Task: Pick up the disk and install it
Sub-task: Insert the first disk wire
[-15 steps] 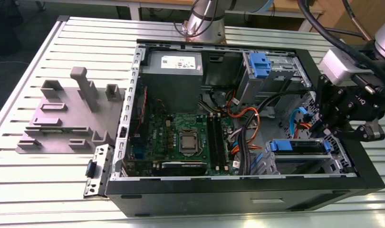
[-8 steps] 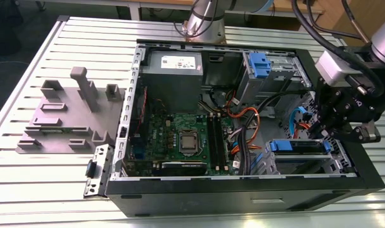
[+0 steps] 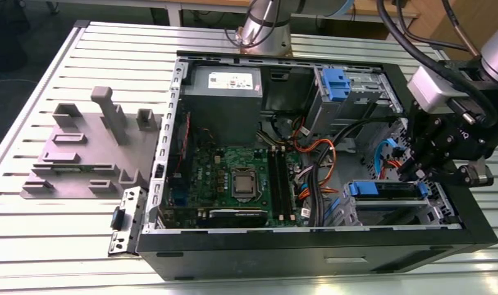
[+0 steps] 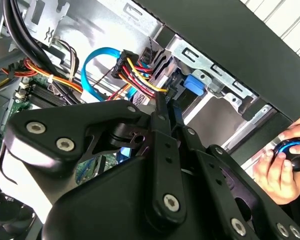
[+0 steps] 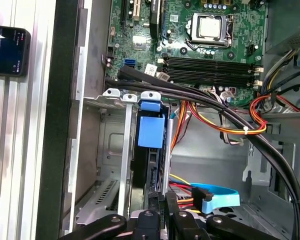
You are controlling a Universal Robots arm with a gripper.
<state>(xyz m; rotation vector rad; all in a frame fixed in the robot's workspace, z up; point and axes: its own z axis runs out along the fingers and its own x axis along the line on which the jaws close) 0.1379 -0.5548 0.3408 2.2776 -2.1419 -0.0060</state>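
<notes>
One computer case, one disk, one hand

An open computer case lies on the worktop, with a moulded fixture just beside it on the exterior view's left. Inside the case, the power supply sits at the far side and the motherboard in front of it. The disk is in the near bay on the exterior view's right, and the gripper is close over its right end.

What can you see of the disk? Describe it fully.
The disk stands on edge inside the case's metal drive bay, a thin dark slab framed by a blue plastic carrier with an end tab. Coloured cables run beside it. The gripper is at its near end; contact is unclear.
</notes>
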